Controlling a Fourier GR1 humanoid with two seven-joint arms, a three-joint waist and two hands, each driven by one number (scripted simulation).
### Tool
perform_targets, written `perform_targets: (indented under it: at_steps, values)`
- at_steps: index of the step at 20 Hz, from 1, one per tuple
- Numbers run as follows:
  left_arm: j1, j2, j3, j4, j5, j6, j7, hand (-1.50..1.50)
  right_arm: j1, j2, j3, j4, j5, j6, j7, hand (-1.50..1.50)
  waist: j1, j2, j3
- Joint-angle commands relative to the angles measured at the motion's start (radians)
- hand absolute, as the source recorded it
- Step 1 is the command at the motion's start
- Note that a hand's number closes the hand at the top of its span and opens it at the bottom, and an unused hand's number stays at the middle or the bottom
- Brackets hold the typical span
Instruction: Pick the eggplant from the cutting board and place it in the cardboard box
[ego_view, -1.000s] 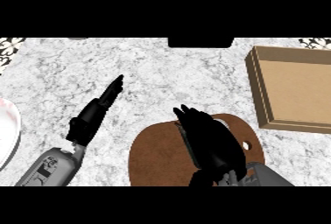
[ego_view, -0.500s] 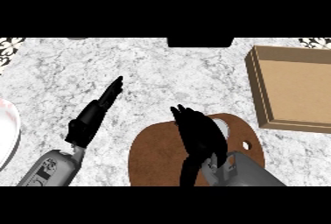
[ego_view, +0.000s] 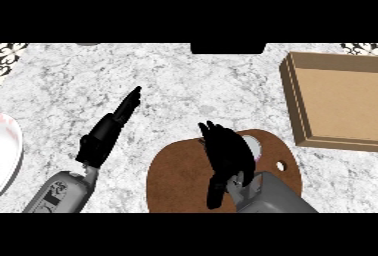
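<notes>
Far left, a white plate (ego_view: 7, 150) cut by the edge. Next, left hand (ego_view: 111, 127) with fingers straight, released, held above bare marble counter (ego_view: 184, 85) with open room ahead. Centre, brown cutting board (ego_view: 173, 180) running off the lower edge. Over it, right hand (ego_view: 229, 155), fingers curled downward, covering a pale patch; eggplant hidden, grasp impossible to tell. Far right, cardboard box (ego_view: 336, 100) lying open, apart from the board, marble between.
</notes>
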Motion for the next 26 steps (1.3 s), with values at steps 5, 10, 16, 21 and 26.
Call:
perform_targets:
  at_steps: [5,10,16,21,26]
  values:
    - [0.111,0.003,0.030,-0.070,-0.025,-0.041,-0.035,0.00,0.072,-0.021,-0.025,0.027,0.081,0.045,-0.001,-1.50,0.005,-0.001,0.000]
    - [0.020,-0.086,0.020,-0.016,-0.077,-0.006,0.035,0.00,0.111,0.021,-0.019,0.011,0.087,0.097,0.029,-1.50,-0.005,0.000,0.000]
    - [0.027,-0.041,0.089,-0.004,-0.049,-0.086,0.004,0.00,0.060,0.138,-0.017,0.166,0.150,0.074,0.033,-1.50,0.003,0.002,0.000]
    - [0.035,-0.087,0.074,0.006,-0.092,-0.072,0.003,0.00,0.099,0.137,-0.035,0.154,0.176,0.103,0.005,-1.50,0.000,0.001,0.000]
    - [0.031,-0.087,0.106,0.007,-0.088,-0.101,-0.009,0.00,0.187,0.099,0.000,0.183,0.250,0.043,-0.092,-1.50,-0.002,0.002,0.000]
